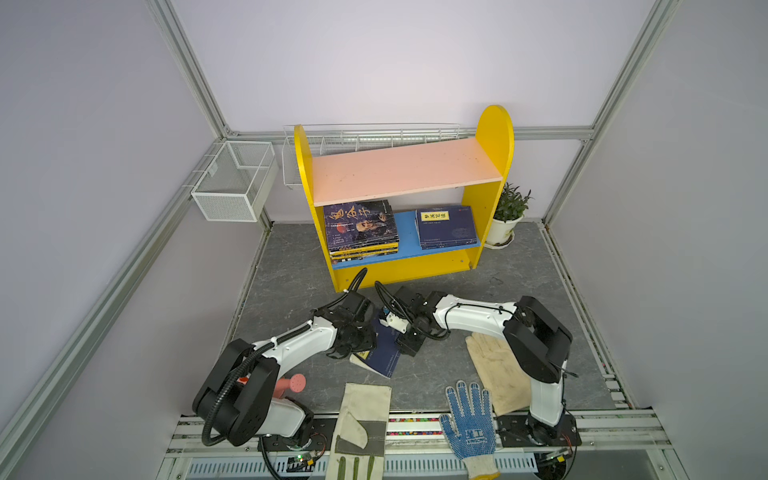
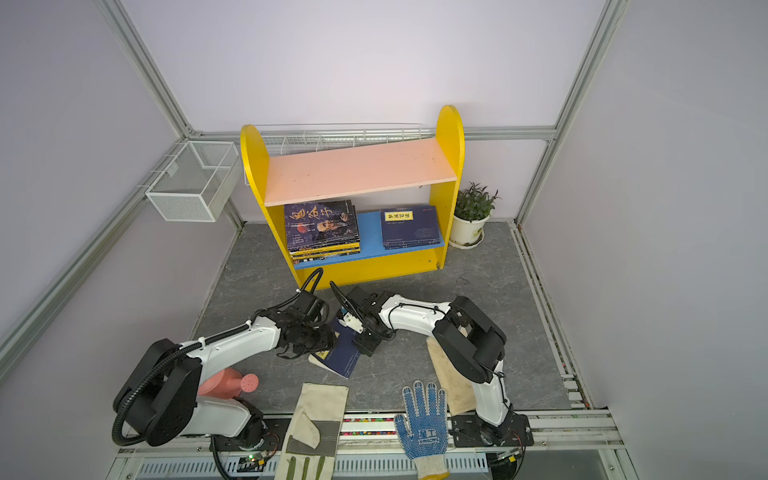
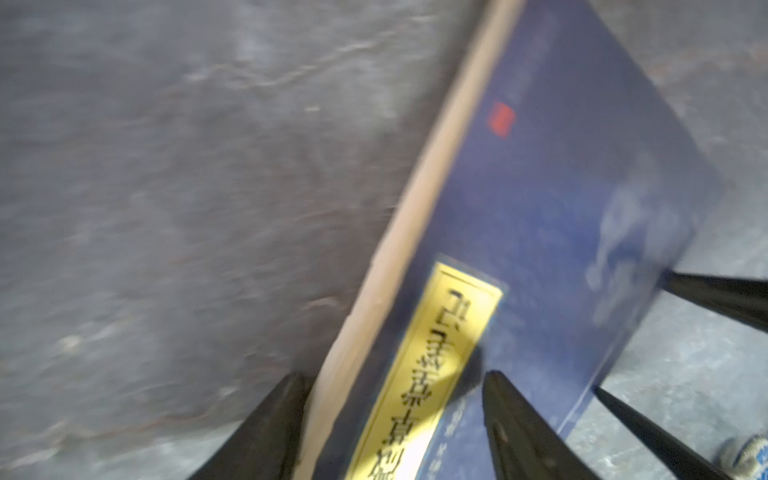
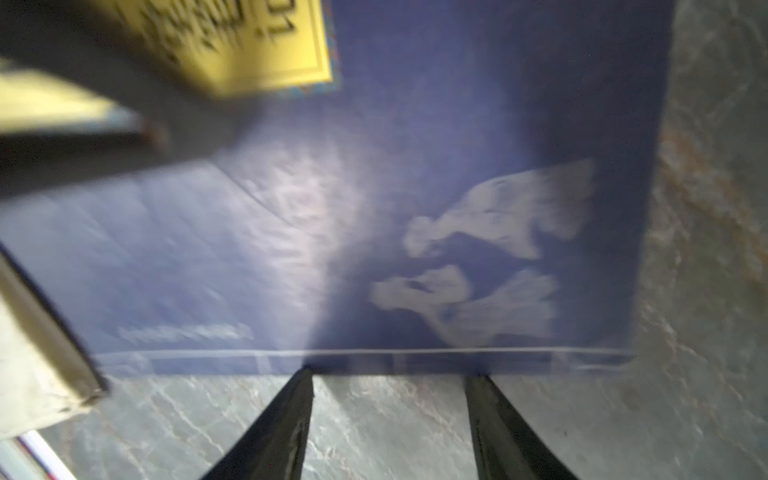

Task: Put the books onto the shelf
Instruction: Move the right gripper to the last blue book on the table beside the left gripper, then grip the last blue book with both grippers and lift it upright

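Left arm (image 1: 299,340) reached in low from its base toward centre, forearm sloping down, wrist pitched at the tabletop (image 1: 519,266). Left pincer (image 3: 395,376) was released, jaws apart and straddling the long page edge of the navy book (image 1: 384,353): one finger (image 3: 274,419) on the tabletop side of the pages, the other over the yellow title label (image 3: 432,353). No clamp was visible, so it was likely set that way to pry or pin that edge. The book lay loose and skewed on the tabletop in front of the shelf (image 1: 494,137), between both pincers, not yet shelved. Its page edge maybe sat slightly raised, but the blur made that unsure. Right pincer (image 4: 390,374) was also released, both tips butted against the opposite cover edge, probably bracing the book so it wouldn't slide. Right arm (image 1: 478,320) came in from the right, forearm near level, wrist turned toward the book. Behind, on the shelf's blue lower board (image 1: 405,226), a taller stack (image 1: 359,226) sat at the left and a short navy stack (image 1: 446,226) at the right, with a gap between. Judged: this looked like the last book, and the right stack seemed the natural spot.
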`<state>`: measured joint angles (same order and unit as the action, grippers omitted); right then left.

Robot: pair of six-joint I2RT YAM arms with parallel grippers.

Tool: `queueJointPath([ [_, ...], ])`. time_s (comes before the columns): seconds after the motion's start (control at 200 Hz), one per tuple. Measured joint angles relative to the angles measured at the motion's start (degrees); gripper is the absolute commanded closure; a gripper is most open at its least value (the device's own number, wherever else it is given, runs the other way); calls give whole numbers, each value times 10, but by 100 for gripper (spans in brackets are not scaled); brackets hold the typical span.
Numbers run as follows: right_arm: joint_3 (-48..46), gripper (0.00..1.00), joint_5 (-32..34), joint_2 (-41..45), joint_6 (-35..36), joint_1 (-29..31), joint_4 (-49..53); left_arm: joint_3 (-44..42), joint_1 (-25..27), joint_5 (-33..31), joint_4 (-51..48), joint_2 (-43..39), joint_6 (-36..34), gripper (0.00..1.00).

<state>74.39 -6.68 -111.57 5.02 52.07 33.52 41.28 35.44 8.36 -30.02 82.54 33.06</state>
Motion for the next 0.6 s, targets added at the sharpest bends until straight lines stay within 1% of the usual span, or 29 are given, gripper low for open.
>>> queueJointPath([
  [0.075, 0, 38, -35, -1, -16, -30, -17, 22, 14, 15, 1, 24, -12, 33],
  [0.185, 0, 38, -85, -1, -43, -79, -54, 42, 22, 40, 9, 47, -28, 34],
  [0.265, 0, 38, -114, -1, -60, -103, -76, 55, 27, 55, 16, 62, -39, 35],
  [0.415, 1, 38, -116, -1, -80, -126, -83, 62, 30, 50, 16, 68, -50, 35],
  [0.6, -1, 37, -100, 8, -83, -134, -55, 62, 30, 35, 15, 67, -53, 35],
])
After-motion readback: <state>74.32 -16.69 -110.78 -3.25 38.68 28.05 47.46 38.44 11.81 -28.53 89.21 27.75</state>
